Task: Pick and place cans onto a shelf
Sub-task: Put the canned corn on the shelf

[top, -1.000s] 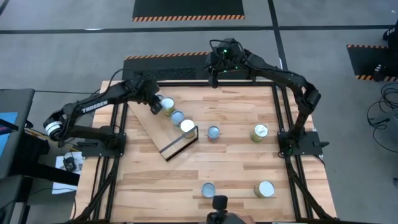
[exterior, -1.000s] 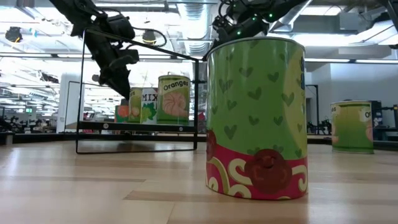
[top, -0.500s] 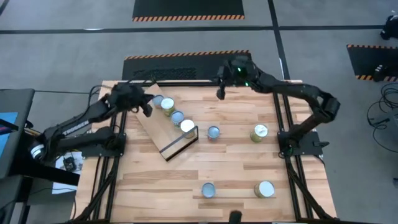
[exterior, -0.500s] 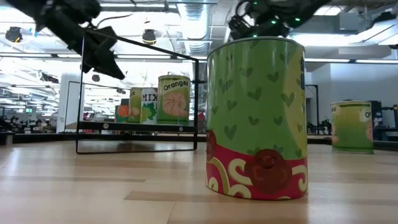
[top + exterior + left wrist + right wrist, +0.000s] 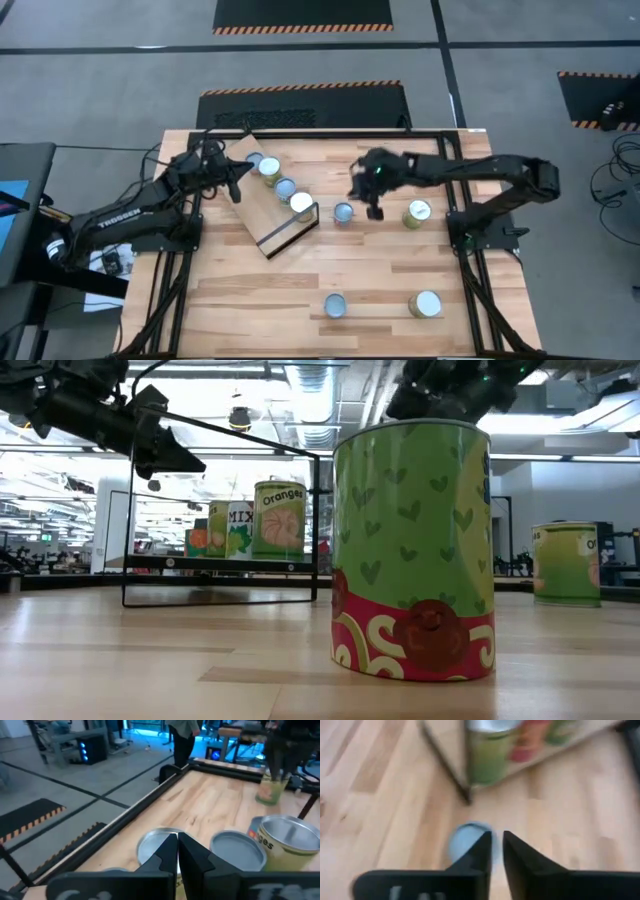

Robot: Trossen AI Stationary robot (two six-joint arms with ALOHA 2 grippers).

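The shelf, a pale plywood panel with a dark frame, lies slantwise at the table's far left. Several cans stand in a row on it; the low view shows them inside the frame. Loose cans stand upright on the table: one mid-table, one to its right, two near the front edge. My left gripper is shut, hanging just left of the row of cans. My right gripper hovers beside the mid-table can, its fingers a narrow gap apart.
A black rail frame runs along the table's edges. The frontmost can fills the middle of the low view and hides what is behind it. Bare wood lies between the shelf and the front cans.
My left gripper has drawn back from the cans on the shelf toward the table's left edge and tipped up closer to level. My right gripper has swung from the far edge toward the table's middle and come down beside the mid-table can. The cans have stayed put.
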